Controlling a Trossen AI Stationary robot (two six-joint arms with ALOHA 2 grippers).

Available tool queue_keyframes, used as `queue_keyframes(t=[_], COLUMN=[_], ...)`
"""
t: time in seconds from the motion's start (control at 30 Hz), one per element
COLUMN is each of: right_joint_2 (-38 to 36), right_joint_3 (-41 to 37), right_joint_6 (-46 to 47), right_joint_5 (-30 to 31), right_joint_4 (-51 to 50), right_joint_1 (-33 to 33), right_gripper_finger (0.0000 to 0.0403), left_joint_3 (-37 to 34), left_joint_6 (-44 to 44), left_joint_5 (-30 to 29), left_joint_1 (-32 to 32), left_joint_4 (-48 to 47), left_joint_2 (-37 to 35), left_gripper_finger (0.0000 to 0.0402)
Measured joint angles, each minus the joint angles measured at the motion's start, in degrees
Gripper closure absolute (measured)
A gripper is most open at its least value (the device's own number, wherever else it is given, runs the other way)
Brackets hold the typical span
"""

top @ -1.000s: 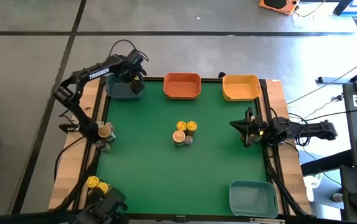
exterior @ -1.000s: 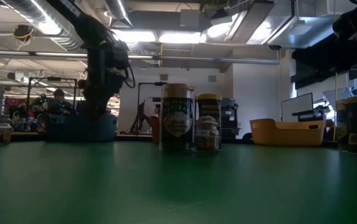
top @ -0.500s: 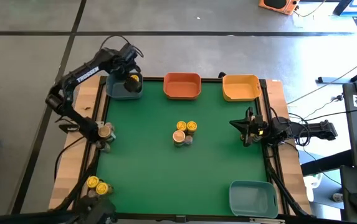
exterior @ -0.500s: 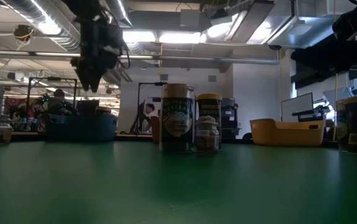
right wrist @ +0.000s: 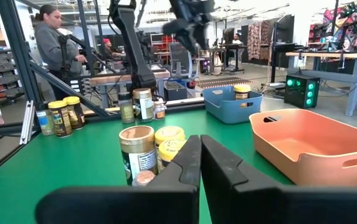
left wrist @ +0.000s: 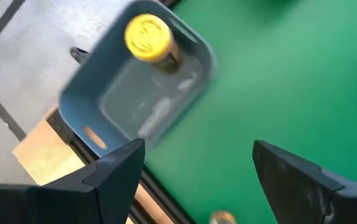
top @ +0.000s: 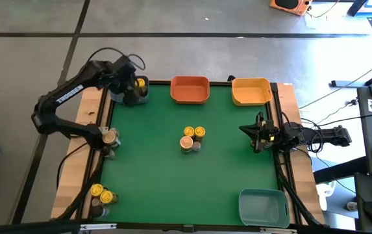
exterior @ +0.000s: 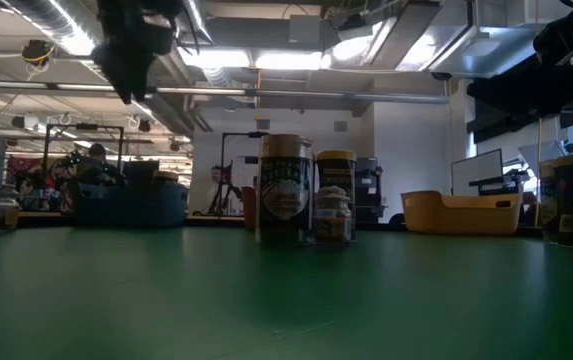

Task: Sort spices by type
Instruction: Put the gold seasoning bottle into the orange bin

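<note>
Green table [top: 153, 175] under workshop ceiling lights [exterior: 266, 60]; left claw [left wrist: 194, 168] wide, right claw [right wrist: 200, 165] closed empty.

Bins around a green table [top: 153, 169]
Orange bin [top: 189, 90] and yellow bin [top: 250, 91] at top; light blue bin [top: 262, 207] lower right.

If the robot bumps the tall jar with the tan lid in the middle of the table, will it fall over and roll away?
Probably it could tip: the tall cylindrical tan-lidded jar stands upright, taller than wide. Tipped onto its round side, it might roll across the flat green table. The shorter yellow-lidded jar close beside it might stop it or get knocked too.
</note>
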Motion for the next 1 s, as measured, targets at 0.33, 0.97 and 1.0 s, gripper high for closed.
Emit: queue_keyframes(t=[0.33, 0.97, 1.0], right_joint_2=[0.00, 0.00, 0.00], right_joint_3=[-0.02, -0.02, -0.01], right_joint_6=[0.02, 0.02, 0.02], right_joint_5=[-0.02, -0.05, -0.05], right_joint_4=[-0.02, -0.13, -0.13], right_joint_1=[0.00, 0.00, 0.00], right_gripper_finger=[0.0391, 0.0391, 0.0391], left_joint_3=[-0.04, -7.96, -8.76], left_joint_6=[-14.02, -37.80, -38.78], left_joint_5=[0.00, 0.42, 1.21], left_joint_1=[-15.44, -40.15, -40.84], left_joint_4=[-8.18, -11.34, -11.31], left_joint_2=[-5.31, -6.84, -6.83], left_gripper_finger=[0.0105, 0.0105, 0.0105])
